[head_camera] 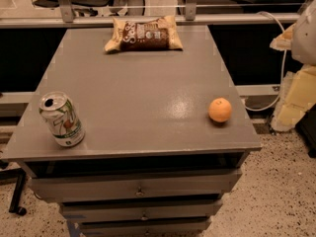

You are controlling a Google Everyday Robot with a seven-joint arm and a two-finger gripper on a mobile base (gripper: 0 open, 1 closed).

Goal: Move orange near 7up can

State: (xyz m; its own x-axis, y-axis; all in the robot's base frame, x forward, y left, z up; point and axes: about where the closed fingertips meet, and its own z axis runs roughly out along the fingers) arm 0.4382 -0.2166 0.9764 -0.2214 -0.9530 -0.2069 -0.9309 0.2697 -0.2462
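Observation:
The orange (220, 109) sits on the grey table top (143, 93) near its front right corner. The 7up can (62, 119), silver-white with green trim and an opened top, stands upright near the front left corner, far from the orange. My gripper (291, 107) is on the pale arm at the right edge of the view. It is off the table, to the right of the orange, and touches nothing.
A tan-and-brown snack bag (143, 34) lies at the back middle of the table. Drawers (138, 189) sit under the table top. A white cable (282, 58) hangs at the right. A railing and chairs stand behind the table.

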